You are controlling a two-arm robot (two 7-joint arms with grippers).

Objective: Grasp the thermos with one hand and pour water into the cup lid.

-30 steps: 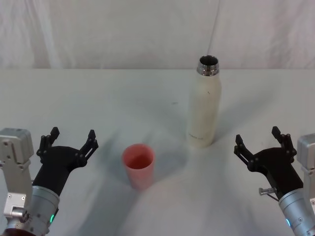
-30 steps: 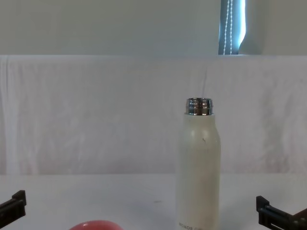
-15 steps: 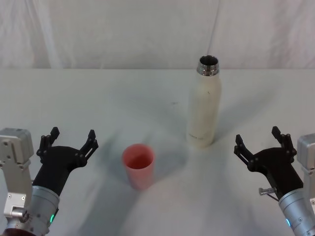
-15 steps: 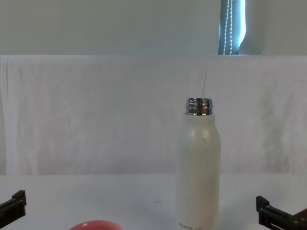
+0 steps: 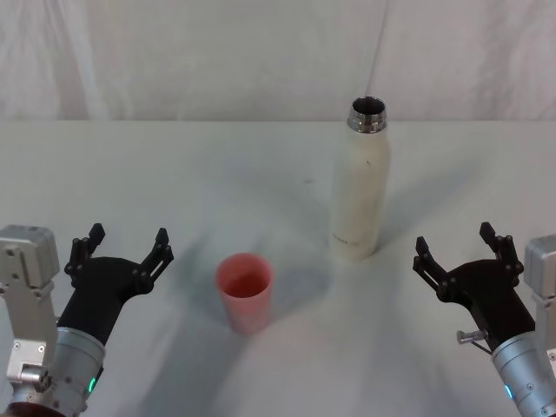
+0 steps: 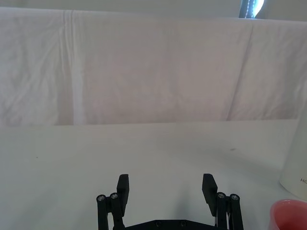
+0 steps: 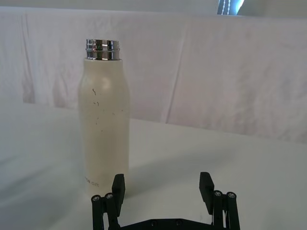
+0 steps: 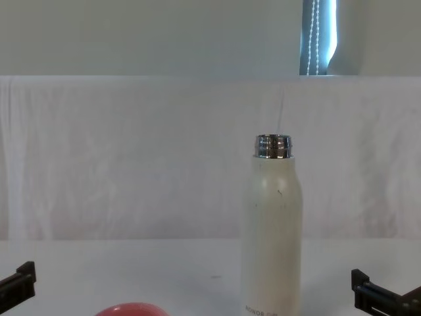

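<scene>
The thermos point(image 5: 360, 187) stands upright and uncapped on the white table, right of centre; it also shows tall in the chest view as the thermos point(image 8: 272, 230) and in the right wrist view as the thermos point(image 7: 104, 120). The pink cup lid point(image 5: 245, 291) sits open side up in front and to the left of it, with its rim point(image 8: 131, 309) low in the chest view and its edge point(image 6: 289, 216) in the left wrist view. My left gripper point(image 5: 122, 248) is open near the front left, my right gripper point(image 5: 459, 246) open near the front right. Both hold nothing.
A white cloth covers the table point(image 5: 174, 174) and hangs as a backdrop point(image 5: 217, 52) behind it. Bare table lies between the grippers and the two objects.
</scene>
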